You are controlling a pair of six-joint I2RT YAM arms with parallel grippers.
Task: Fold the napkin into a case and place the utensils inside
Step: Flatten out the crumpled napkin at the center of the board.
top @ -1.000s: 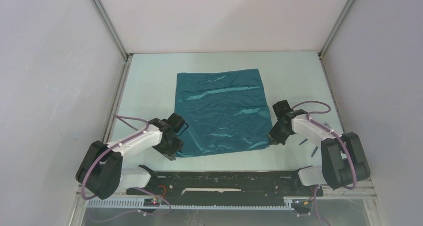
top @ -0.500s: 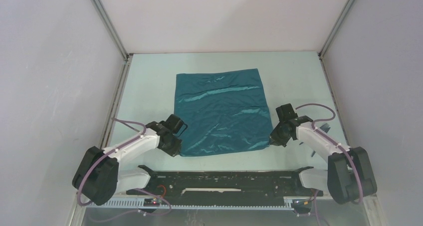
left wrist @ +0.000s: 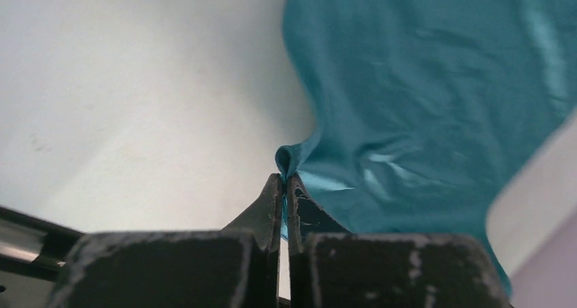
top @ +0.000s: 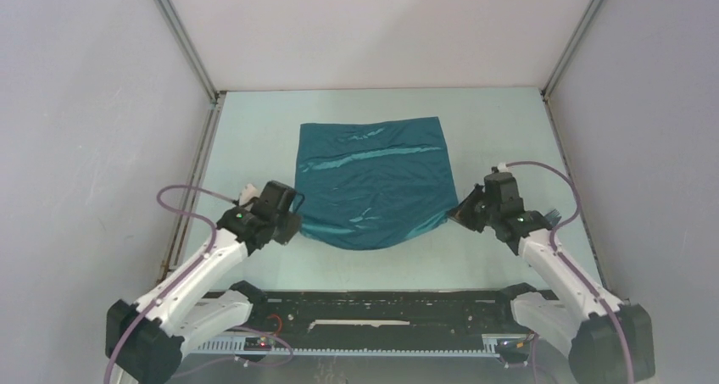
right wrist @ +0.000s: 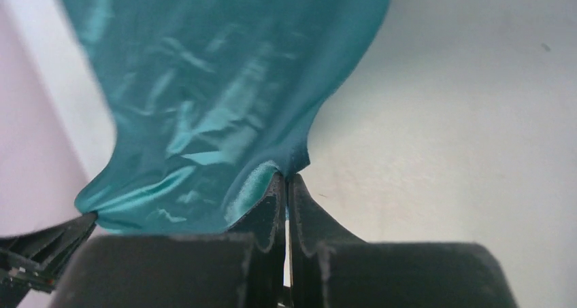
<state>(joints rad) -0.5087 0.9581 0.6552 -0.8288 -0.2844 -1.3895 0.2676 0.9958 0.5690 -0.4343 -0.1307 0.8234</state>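
Teal satin napkin point(top: 373, 172) lies mostly spread on the pale desk point(top: 254, 138), its near edge held up and sagging in the middle. Left jaws clamp tight on its near-left corner; right jaws clamp tight on its near-right corner.

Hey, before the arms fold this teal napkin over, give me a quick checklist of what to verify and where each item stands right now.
1. Is the left gripper shut on the near left corner of the napkin? Ok, a pinch of cloth shows between its closed jaws.
2. Is the right gripper shut on the near right corner? Ok.
3. Is the near edge raised off the table? Ok, and it sags between the two grips.
4. Is the far edge lying flat and square? Ok.
5. Are the utensils clear of the fold path? Cannot tell, none plainly visible.
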